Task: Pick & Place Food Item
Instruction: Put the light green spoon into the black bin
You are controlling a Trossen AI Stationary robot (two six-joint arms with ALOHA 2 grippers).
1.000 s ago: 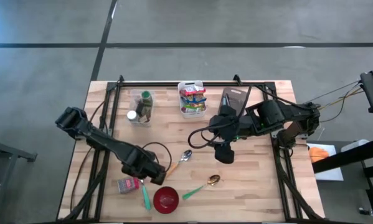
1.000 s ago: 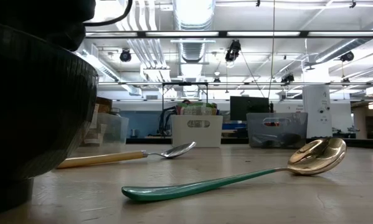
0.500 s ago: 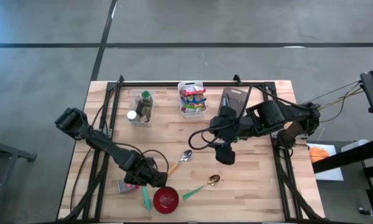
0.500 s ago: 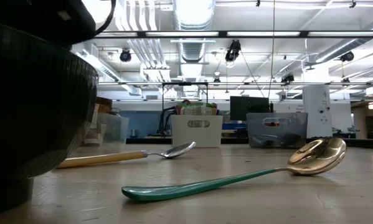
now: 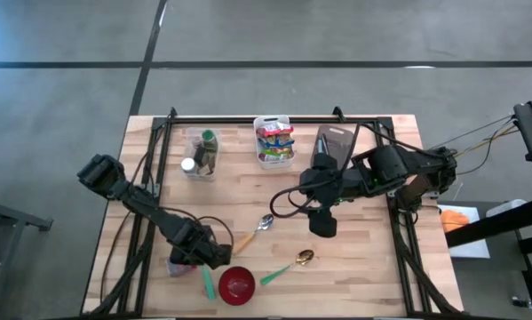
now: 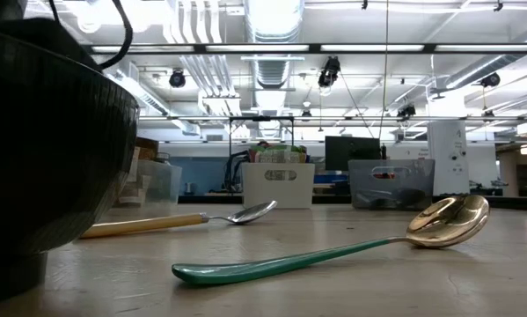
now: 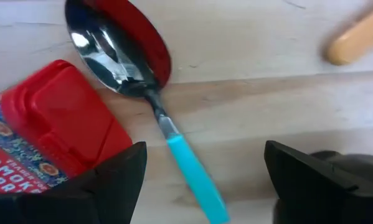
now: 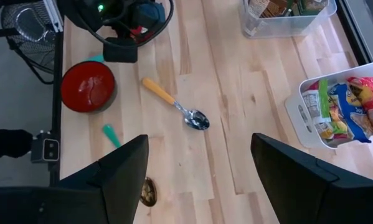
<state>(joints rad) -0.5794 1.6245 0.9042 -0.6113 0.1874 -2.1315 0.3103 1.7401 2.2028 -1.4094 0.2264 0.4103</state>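
Observation:
The food item is a tin with a red lid and a printed label (image 7: 55, 124). It lies flat near the table's front left and shows as a pink patch (image 5: 173, 266) in the high view. My left gripper (image 5: 197, 254) hangs low over it, pointing steeply down, open. In the left wrist view my left gripper (image 7: 205, 186) has one finger beside the tin's lid end and the other over bare wood. A teal-handled spoon (image 7: 174, 146) lies between the two fingers. My right gripper (image 5: 323, 222) waits open, high over the table's middle.
A red bowl (image 5: 236, 284) stands at the front edge, right of the tin. An orange-handled spoon (image 5: 252, 233) and a gold spoon with a green handle (image 5: 288, 267) lie mid-table. At the back stand a white basket of snacks (image 5: 274, 140), a clear tub (image 5: 201, 154) and a dark bin (image 5: 334, 142).
My left gripper has sunk toward the table and shifted toward the front left, over the tin, while its wrist rolled. It now hides most of the tin in the high view. Its fingers have stayed open.

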